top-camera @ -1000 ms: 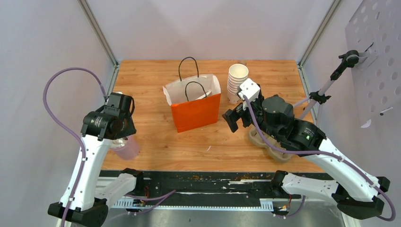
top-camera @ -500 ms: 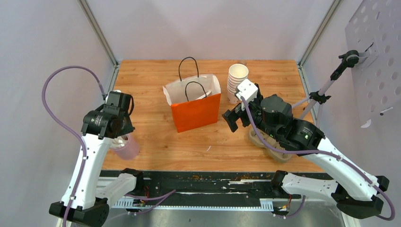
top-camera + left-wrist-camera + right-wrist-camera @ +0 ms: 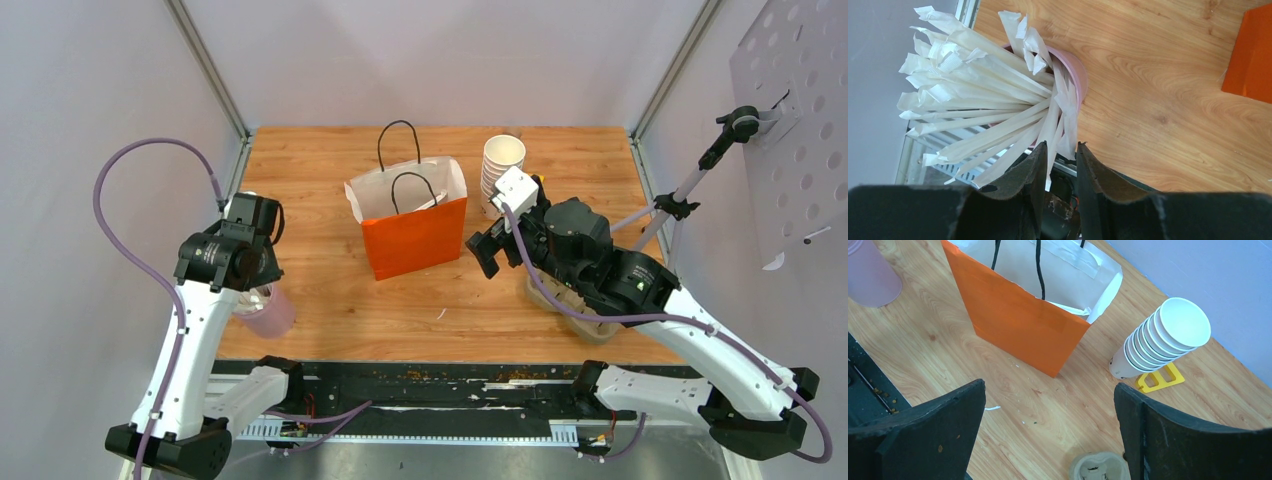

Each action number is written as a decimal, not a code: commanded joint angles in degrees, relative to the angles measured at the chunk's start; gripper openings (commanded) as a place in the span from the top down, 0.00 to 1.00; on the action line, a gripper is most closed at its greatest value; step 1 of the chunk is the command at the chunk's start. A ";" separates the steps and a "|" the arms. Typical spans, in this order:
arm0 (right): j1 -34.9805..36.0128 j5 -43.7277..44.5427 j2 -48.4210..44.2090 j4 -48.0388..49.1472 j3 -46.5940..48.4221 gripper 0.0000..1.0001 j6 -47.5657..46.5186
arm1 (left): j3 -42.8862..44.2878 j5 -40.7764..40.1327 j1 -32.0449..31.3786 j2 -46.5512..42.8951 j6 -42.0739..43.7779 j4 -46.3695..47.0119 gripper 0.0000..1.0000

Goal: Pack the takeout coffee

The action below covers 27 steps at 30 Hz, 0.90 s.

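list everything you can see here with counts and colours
paper bag: one, orange with black handles, table centre, standing open
stack of nested cups: one, white, lidless, behind and right of the bag
pink cup: one, near left edge of the table
wrapped straws: many, white, standing in the pink cup
cup carrier: one, brown pulp, near right, partly hidden
plastic piece: one, yellow, flat by the foot of the cup stack
lidded coffee cups: none in view
table: one, wood
left gripper: black, jaws narrow around the straw ends, grip unclear
right gripper: black, wide open, empty, right of the bag
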 commanded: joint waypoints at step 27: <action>-0.18 -1.88 -0.15 2.64 1.23 0.00 0.30 | 7.21 0.47 0.96 -0.09 4.64 -1.17 1.00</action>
